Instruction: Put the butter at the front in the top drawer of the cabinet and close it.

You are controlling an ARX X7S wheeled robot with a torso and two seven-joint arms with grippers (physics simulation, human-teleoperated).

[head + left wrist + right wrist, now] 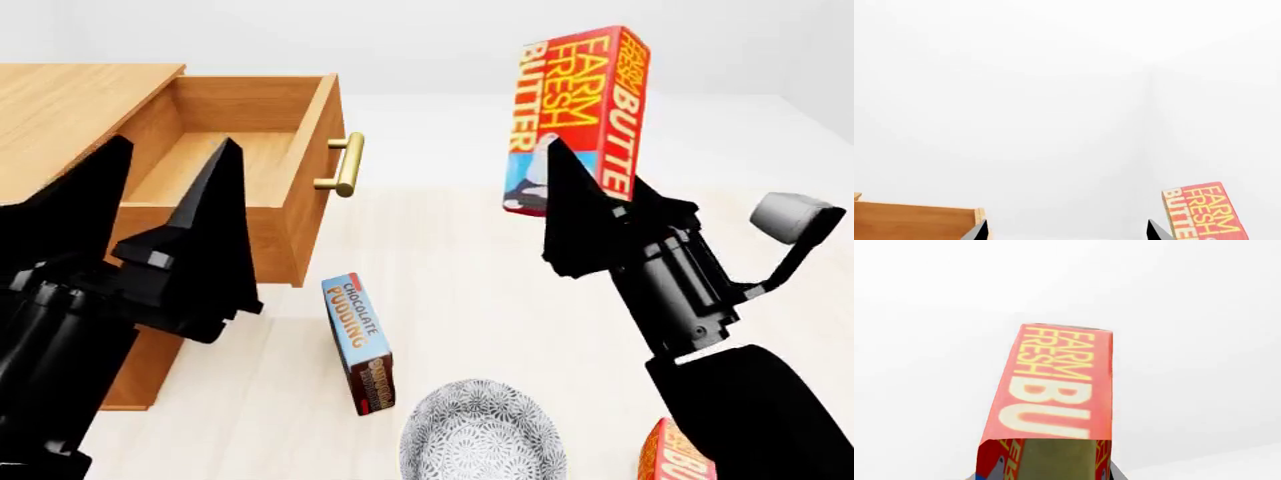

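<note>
**Butter carton held aloft by right gripper; top drawer open**

The right gripper [587, 200] is clamped on the butter [577, 118] and holds it raised above the floor. In the head view the carton stands above the black fingers, lettering running lengthwise, with the cow picture at its lower end, nearest the gripper. One dark finger overlaps the lower front of the carton; the grip falls on that lower end, and most of the carton projects beyond the fingertips. The right wrist view shows the same carton [1054, 390] extending away from the camera, its near end filling the bottom of the picture.

The butter sits to the right of the cabinet [67, 100] and well apart from it. The top drawer [254, 130] is pulled out, its interior visible and its brass handle [344, 165] facing the carton. The carton is not over the drawer.

The left gripper [154, 200] stands with its two black fingers spread apart and holds nothing. In the head view it overlaps the near side of the drawer. The left wrist view shows its fingertips apart, with a drawer edge [917, 220] beside one tip and the butter [1204, 212] beyond the other.

On the floor lie a blue chocolate pudding box [360, 340], a patterned plate [481, 435], and a second butter carton [674, 455] at the lower right edge.
</note>
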